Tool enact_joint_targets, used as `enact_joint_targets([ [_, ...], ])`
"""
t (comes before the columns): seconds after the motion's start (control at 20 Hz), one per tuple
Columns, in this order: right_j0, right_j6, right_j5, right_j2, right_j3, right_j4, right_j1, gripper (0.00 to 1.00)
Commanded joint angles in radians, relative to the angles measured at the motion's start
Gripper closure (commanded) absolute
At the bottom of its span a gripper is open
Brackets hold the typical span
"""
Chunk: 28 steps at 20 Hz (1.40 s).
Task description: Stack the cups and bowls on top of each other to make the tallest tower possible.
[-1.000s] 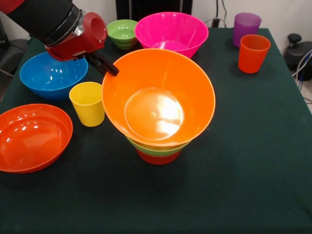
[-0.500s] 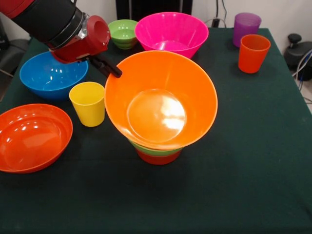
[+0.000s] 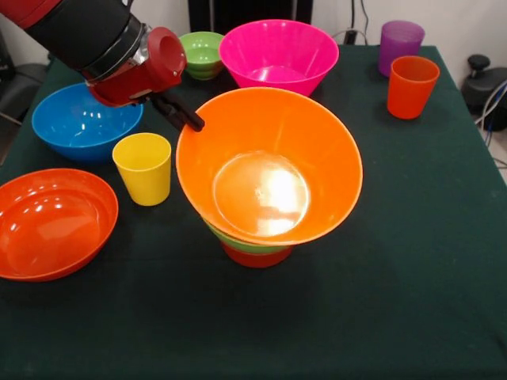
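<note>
While its jaw spread cannot be told, the end effector (image 3: 188,120) touches the large yellow-orange bowl's (image 3: 317,134) rim.

Three cups: yellow (image 3: 143,167), orange (image 3: 411,85), purple (image 3: 398,42).

Seven bowls: blue (image 3: 83,120), shallow orange (image 3: 49,223), small green (image 3: 198,51), pink (image 3: 277,52), big orange (image 3: 273,162), green (image 3: 238,242), red (image 3: 255,256).

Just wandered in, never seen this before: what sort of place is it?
Probably a robotics lab or test room: a red and black robot arm reaches over a dark green cloth-covered table set with glossy plastic bowls and cups, and cables trail beside it.
</note>
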Motion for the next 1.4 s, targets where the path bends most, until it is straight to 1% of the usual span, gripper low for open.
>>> enact_joint_targets([
  [0.05,0.000,-0.193,-0.134,0.030,0.159,-0.050,-0.093,1.00],
  [0.15,-0.006,-0.181,-0.171,0.032,0.183,-0.064,-0.118,1.00],
  [0.35,0.000,-0.179,-0.208,0.018,0.193,-0.076,-0.128,1.00],
  [0.55,0.013,-0.198,-0.204,0.000,0.175,-0.069,-0.122,1.00],
  [0.7,0.003,-0.212,-0.222,-0.006,0.189,-0.076,-0.124,1.00],
  [0.85,-0.004,-0.225,-0.247,-0.010,0.196,-0.085,-0.111,1.00],
  [1.05,-0.005,-0.224,-0.281,-0.020,0.203,-0.099,-0.099,1.00],
  [1.4,-0.017,-0.224,-0.311,-0.025,0.230,-0.116,-0.101,1.00],
])
